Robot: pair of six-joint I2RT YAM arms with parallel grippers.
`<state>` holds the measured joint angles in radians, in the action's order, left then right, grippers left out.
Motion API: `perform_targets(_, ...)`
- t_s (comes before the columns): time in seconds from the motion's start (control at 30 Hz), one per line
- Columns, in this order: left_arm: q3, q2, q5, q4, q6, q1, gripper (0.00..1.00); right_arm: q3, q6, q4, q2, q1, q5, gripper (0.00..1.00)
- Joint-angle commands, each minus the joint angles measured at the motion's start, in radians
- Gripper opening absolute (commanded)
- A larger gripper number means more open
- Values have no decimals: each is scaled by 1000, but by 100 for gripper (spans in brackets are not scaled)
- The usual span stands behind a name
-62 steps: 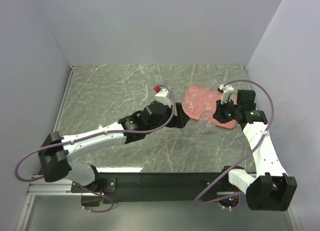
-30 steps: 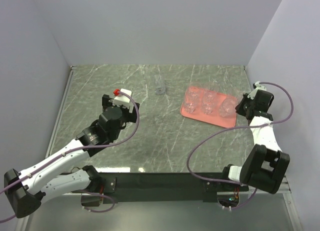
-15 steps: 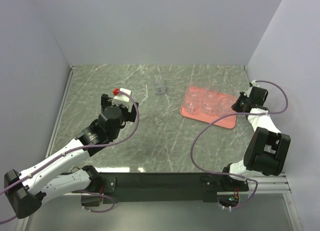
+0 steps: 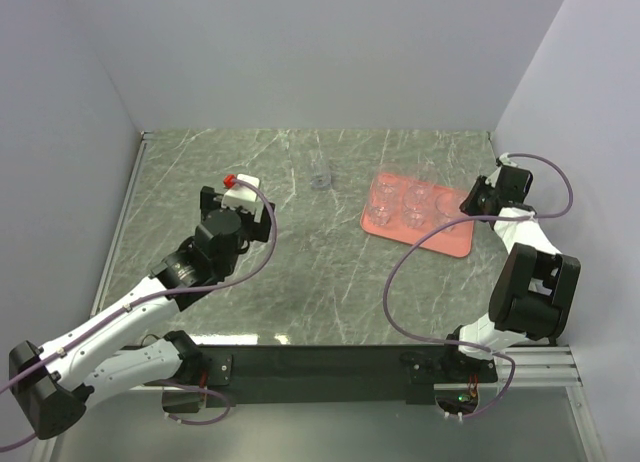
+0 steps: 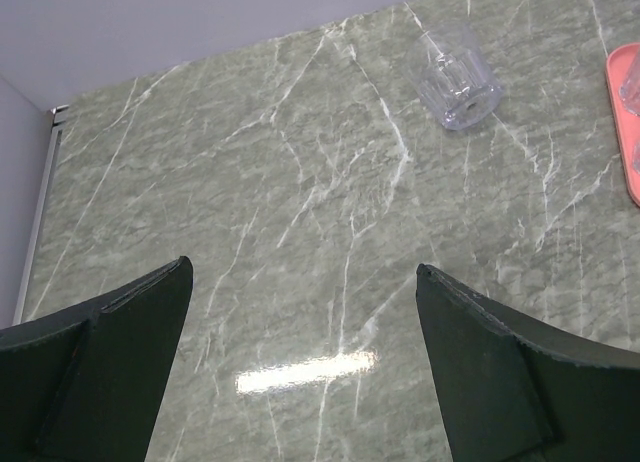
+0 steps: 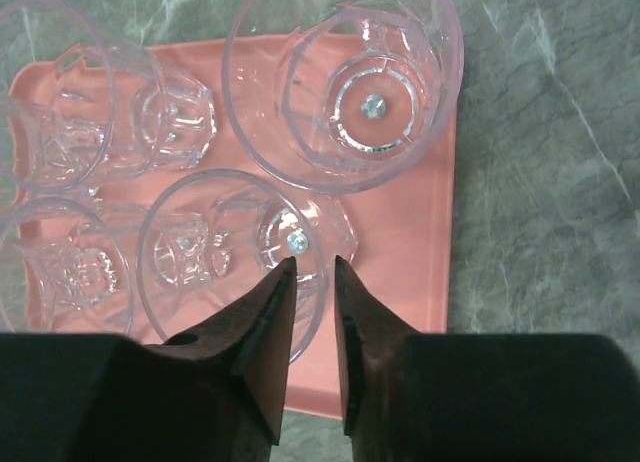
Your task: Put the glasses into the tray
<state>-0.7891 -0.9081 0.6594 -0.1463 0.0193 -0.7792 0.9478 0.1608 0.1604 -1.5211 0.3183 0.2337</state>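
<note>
we see our left gripper [image 5: 302, 267] spread wide, a lone tumbler [image 5: 458, 77] upper right; our right gripper [image 6: 315, 262] hangs narrowly parted over the glasses [image 6: 345, 82] in the pink tray [image 6: 425, 272].

overhead, two wrist close-ups, shared tray [image 4: 450, 242]

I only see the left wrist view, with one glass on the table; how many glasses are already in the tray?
Observer: About five glasses are in the tray; they overlap, so I cannot be exact.
Operator: Thank you; where is the right gripper?
Observer: The right gripper is over the tray's right end, fingers narrowly apart at the rim of one glass.
</note>
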Motion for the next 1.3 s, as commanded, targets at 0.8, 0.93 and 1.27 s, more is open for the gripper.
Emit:
perform_targets(0.8,-10,-83,-565,88,224,343,99,-63,-381,178,366,5,453,51)
perform_targets(0.93,-19,-173,-783,139,349,425,100,-93,-455,197,424,10,538,56)
perform_targets(1.27,-196,-588,-1053,313,688,459,99,-101,-515,251,437,44,654,61)
